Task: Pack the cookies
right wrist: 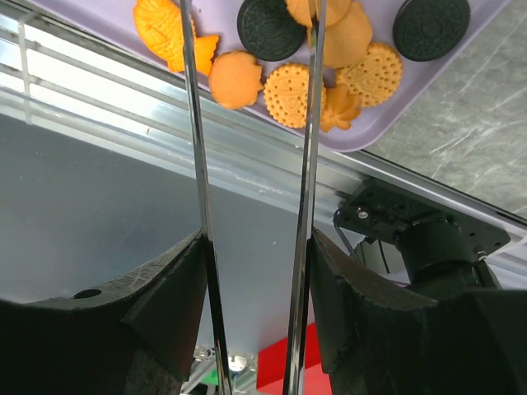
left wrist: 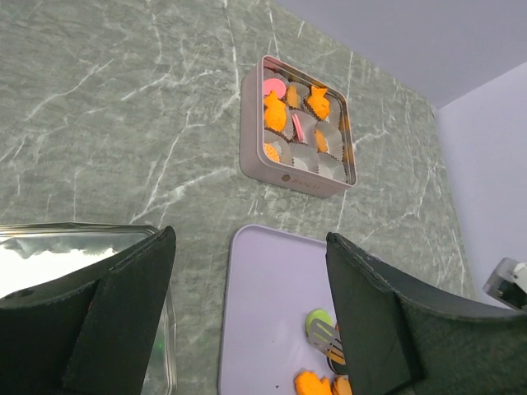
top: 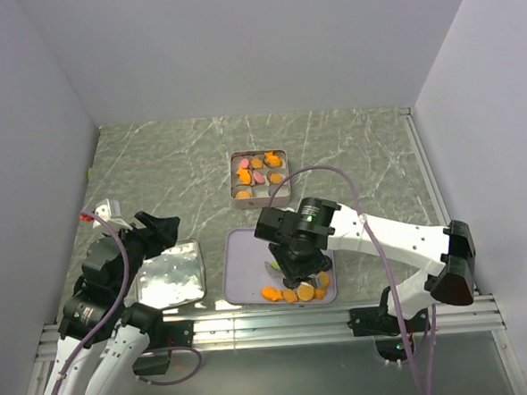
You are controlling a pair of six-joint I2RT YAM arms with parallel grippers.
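Right claw (right wrist: 257, 247) pinches metal tongs (right wrist: 310, 123), tips cut off over the cookies (right wrist: 288, 92); left claw (left wrist: 247, 247) gapes empty.

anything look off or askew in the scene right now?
Mostly tidy. In the square tin, one pink cookie seems to stand on edge instead of lying flat. On the purple tray, the loose cookies are bunched at the near edge, some overlapping, with the right tool holding tongs over them.
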